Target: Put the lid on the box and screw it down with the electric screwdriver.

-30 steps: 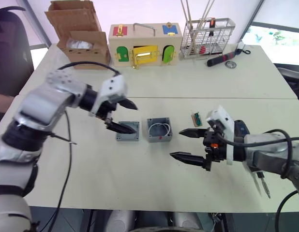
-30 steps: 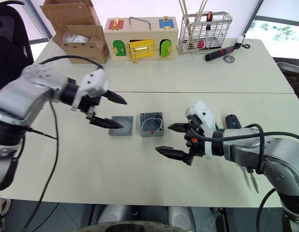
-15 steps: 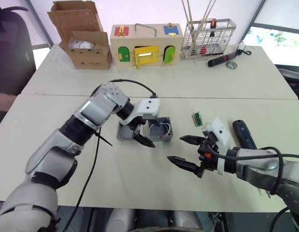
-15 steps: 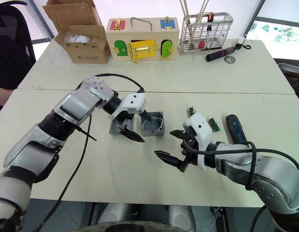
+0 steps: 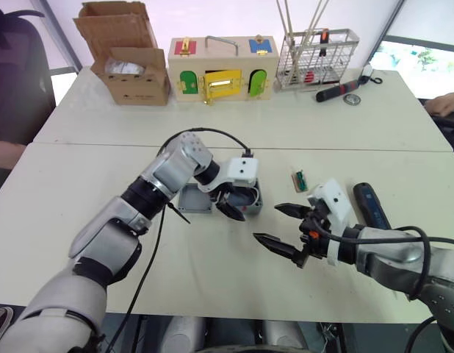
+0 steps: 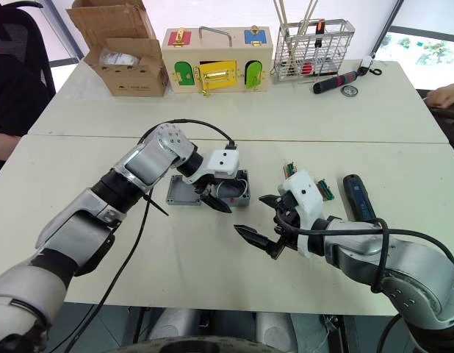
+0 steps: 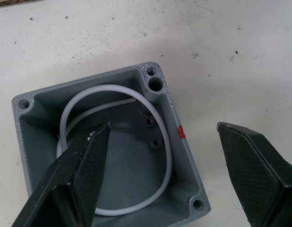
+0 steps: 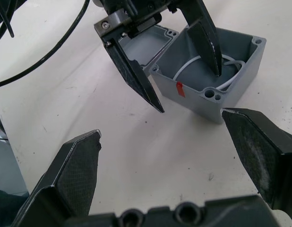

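The grey box (image 7: 113,156) stands open-topped in the middle of the table, a white wire coiled inside and a small red mark on one wall. My left gripper (image 5: 238,206) is open right over it: one finger (image 7: 80,175) dips inside, the other (image 7: 252,170) hangs outside past the marked wall. The lid (image 5: 194,198) lies rim up just left of the box. To the right of the box my right gripper (image 5: 284,226) hovers open and empty, low over the table. The electric screwdriver (image 5: 370,204) lies on the table beside my right forearm.
Small green circuit boards (image 5: 299,180) lie right of the box. Along the far edge stand a cardboard box (image 5: 128,59), a wooden box with coloured doors (image 5: 221,73) and a wire rack (image 5: 315,55), with a black-and-red tool (image 5: 337,90) beside it. A person's hand (image 5: 444,103) rests at the far right.
My left gripper has swung right, from beside the lid to over the box, still open. My right gripper has kept its place and stays open.
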You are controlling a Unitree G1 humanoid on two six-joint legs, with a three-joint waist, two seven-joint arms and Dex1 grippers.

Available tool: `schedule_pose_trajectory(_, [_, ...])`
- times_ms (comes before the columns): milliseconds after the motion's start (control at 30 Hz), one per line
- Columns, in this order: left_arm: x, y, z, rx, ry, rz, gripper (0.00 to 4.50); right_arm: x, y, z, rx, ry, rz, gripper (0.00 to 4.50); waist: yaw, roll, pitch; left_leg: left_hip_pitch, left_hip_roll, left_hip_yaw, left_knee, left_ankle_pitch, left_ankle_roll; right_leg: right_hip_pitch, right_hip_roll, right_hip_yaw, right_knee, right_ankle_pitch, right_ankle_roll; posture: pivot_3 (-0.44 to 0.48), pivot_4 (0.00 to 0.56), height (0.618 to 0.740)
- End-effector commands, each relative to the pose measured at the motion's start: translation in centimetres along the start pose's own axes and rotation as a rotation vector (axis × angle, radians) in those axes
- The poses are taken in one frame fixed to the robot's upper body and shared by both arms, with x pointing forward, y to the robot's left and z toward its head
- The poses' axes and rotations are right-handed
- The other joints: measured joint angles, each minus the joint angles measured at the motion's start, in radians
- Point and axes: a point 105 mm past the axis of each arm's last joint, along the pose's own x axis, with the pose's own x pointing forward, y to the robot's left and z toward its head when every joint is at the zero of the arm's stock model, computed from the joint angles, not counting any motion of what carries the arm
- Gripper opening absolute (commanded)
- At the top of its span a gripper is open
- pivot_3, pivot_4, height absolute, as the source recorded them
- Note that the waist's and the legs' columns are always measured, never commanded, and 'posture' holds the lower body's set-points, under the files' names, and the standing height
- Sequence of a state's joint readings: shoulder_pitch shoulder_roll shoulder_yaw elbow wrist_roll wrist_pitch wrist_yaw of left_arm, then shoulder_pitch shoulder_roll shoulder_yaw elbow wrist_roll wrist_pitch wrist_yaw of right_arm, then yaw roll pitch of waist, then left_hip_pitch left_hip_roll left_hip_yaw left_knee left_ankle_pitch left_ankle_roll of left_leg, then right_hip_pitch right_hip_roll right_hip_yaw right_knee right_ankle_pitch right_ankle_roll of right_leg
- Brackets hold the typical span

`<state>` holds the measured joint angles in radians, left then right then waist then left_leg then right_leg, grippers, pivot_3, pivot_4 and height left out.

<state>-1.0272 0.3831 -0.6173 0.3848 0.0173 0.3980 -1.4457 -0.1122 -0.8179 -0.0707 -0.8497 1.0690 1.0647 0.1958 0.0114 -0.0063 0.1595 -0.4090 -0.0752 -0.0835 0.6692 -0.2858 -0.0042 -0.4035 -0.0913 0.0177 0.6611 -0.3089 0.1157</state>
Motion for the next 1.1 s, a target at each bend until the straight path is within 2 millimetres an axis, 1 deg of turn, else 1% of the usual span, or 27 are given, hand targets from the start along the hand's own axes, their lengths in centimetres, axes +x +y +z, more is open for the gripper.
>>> schedule_pose_trajectory(33, [0.2, -0.3, 0.2, 0.050, 0.035, -0.013, 3.73, -0.4, 0.3, 1.0, -0.041, -0.033, -0.005, 4.50, 0.000, 0.000, 0.000, 0.000, 0.000, 0.000, 0.000, 0.000, 0.000, 0.000, 0.000, 0.000, 0.000, 0.000, 0.000, 0.000, 0.150, 0.740])
schedule_pose_trajectory(133, [0.3, -0.4, 0.0, 0.049, 0.043, -0.018, 3.73, -0.5, 0.2, 0.8, -0.040, -0.028, -0.009, 4.50, -0.001, 0.000, 0.000, 0.000, 0.000, 0.000, 0.000, 0.000, 0.000, -0.001, 0.000, 0.000, 0.001, 0.000, 0.000, 0.000, 0.150, 0.740])
schedule_pose_trajectory(233, [0.4, -0.5, 0.1, 0.046, 0.035, -0.019, 2.95, -0.6, 0.2, 0.7, -0.038, -0.023, -0.011, 4.50, 0.000, 0.000, 0.000, 0.000, 0.000, 0.000, 0.000, 0.000, 0.000, -0.001, 0.000, 0.000, 0.001, 0.000, 0.000, 0.000, 0.150, 0.740])
schedule_pose_trajectory(300, [0.5, -0.4, 0.2, 0.044, 0.031, -0.015, 1.85, -0.6, 0.2, 0.7, -0.038, -0.022, -0.012, 4.50, 0.000, 0.000, 0.000, 0.000, 0.000, 0.000, 0.000, 0.000, 0.000, -0.001, 0.000, 0.000, 0.001, 0.000, 0.000, 0.000, 0.150, 0.740])
schedule_pose_trajectory(333, [0.6, -0.4, 0.3, 0.043, 0.031, -0.015, 1.42, -0.6, 0.2, 0.7, -0.037, -0.022, -0.013, 4.50, 0.000, 0.000, 0.000, 0.000, 0.000, 0.000, 0.000, 0.000, 0.000, -0.001, 0.000, 0.000, 0.001, 0.000, 0.000, 0.000, 0.150, 0.740])
schedule_pose_trajectory(367, [0.6, -0.4, 0.3, 0.044, 0.032, -0.015, 0.80, -0.6, 0.2, 0.7, -0.037, -0.022, -0.013, 4.50, 0.000, 0.000, 0.000, 0.000, 0.000, 0.000, 0.000, 0.000, 0.000, -0.001, 0.000, 0.000, 0.001, 0.000, 0.000, 0.000, 0.150, 0.740])
schedule_pose_trajectory(433, [0.7, -0.4, 0.3, 0.043, 0.033, -0.016, 0.03, -0.7, 0.2, 0.6, -0.035, -0.019, -0.015, 4.50, 0.002, 0.000, 0.000, 0.000, 0.000, 0.000, 0.000, 0.000, 0.000, 0.000, 0.000, 0.000, 0.002, 0.000, 0.000, 0.000, 0.150, 0.740])
schedule_pose_trajectory(800, [0.9, -0.7, 0.0, 0.076, 0.051, -0.027, 0.03, -1.1, 0.6, -0.4, -0.021, 0.031, 0.013, 4.50, 0.001, 0.000, 0.000, 0.000, 0.000, 0.000, 0.001, -0.001, 0.002, 0.000, 0.000, 0.000, 0.003, 0.000, 0.000, 0.000, 0.150, 0.740])
schedule_pose_trajectory(900, [0.9, -1.0, -0.2, 0.124, 0.048, -0.047, 0.03, -1.3, 0.6, -0.4, -0.021, 0.030, 0.013, 4.50, 0.001, 0.000, 0.000, 0.000, 0.000, 0.000, 0.001, -0.001, 0.002, 0.000, 0.000, 0.000, 0.003, 0.000, 0.000, 0.000, 0.150, 0.740])
schedule_pose_trajectory(1000, [0.8, -0.9, -0.2, 0.162, 0.043, -0.044, 0.03, -1.3, 0.7, -0.3, -0.018, 0.025, 0.014, 4.50, 0.001, 0.000, 0.000, 0.000, 0.000, 0.000, 0.001, -0.001, 0.002, 0.000, 0.000, 0.000, 0.003, 0.000, 0.000, 0.000, 0.150, 0.740])
schedule_pose_trajectory(1100, [0.2, -0.8, 0.8, 0.231, -0.004, -0.050, 0.03, -1.4, 0.8, -0.2, -0.011, 0.020, 0.018, 4.50, 0.001, 0.000, 0.000, 0.000, 0.000, 0.000, 0.001, -0.001, 0.001, 0.000, 0.000, 0.000, 0.003, 0.000, 0.000, 0.000, 0.150, 0.740])
